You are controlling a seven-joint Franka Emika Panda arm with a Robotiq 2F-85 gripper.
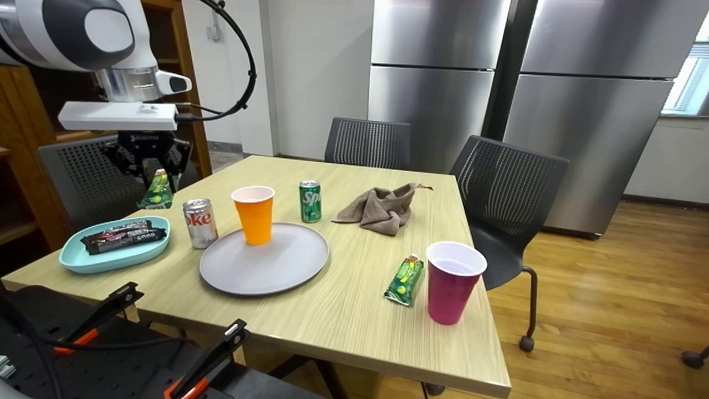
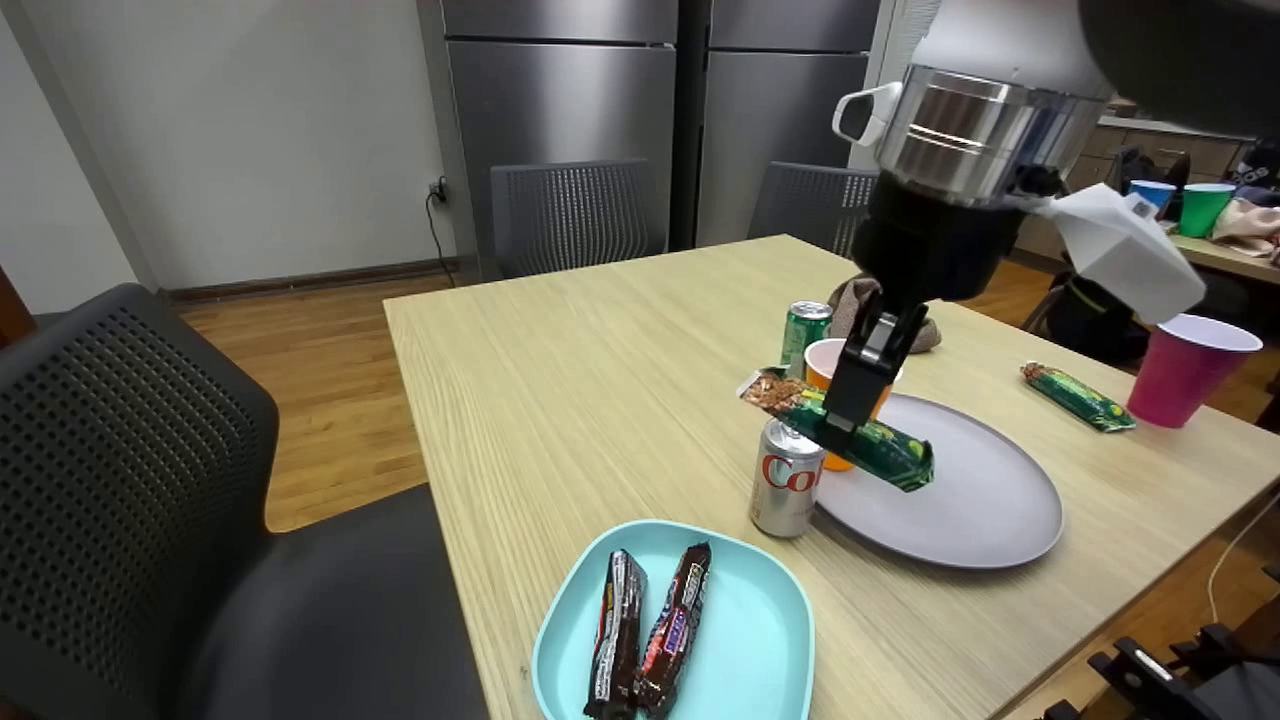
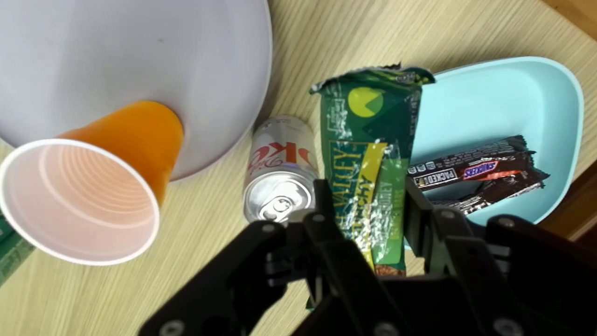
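Turquoise tray (image 1: 119, 264): Two dark-wrapped bars (image 3: 471, 170) lie inside, one reading "SNICKERS" and "PACKED."
Gripper (image 3: 366, 200): Clenched on a green-wrapped bar (image 3: 368, 116) aloft over the table (image 1: 343, 310); "VALLEY" shows in the wrist view, other lettering partly hidden.
Silver can (image 1: 200, 223): Red "oke," between tray and gray plate (image 1: 266, 271).
Orange cup (image 1: 255, 216): Upright on the plate, partly blocked by the gripper in an exterior view.
Green can (image 1: 311, 202): "Sp" readable, the rest turned away.
Brown cloth (image 1: 382, 210): Crumpled.
Second bar (image 1: 405, 280): Beside a magenta cup (image 1: 453, 293), its print too small to read.
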